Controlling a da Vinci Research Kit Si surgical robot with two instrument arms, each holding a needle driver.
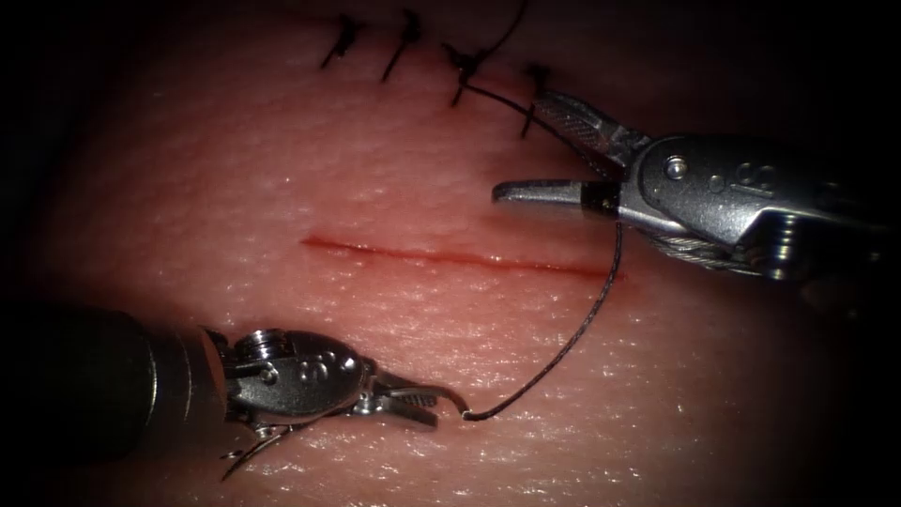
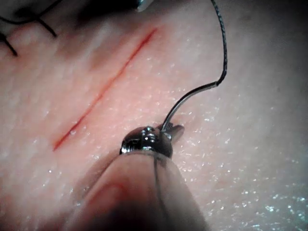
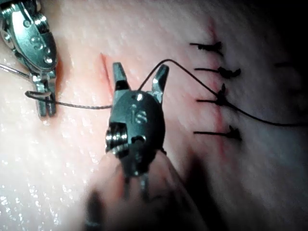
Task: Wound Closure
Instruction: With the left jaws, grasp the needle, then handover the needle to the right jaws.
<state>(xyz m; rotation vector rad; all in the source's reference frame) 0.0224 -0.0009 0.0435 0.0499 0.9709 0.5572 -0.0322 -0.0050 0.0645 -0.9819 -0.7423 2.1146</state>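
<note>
While the pale pink, glistening pork tissue (image 1: 394, 169) spreads across the frame and fades to dark at its edges, a thin red open cut (image 1: 450, 258) crosses its centre, and a row of black stitches (image 1: 404, 42) closes an older cut at upper centre. At lower left, the left arm's steel tool (image 1: 450, 402) grips the curved grey needle (image 1: 554, 361) near one end, clear of the tissue. At right, the right arm's steel tool (image 1: 526, 145) is spread wide, holding nothing, with dark thread (image 3: 250, 115) passing between its jaws.
</note>
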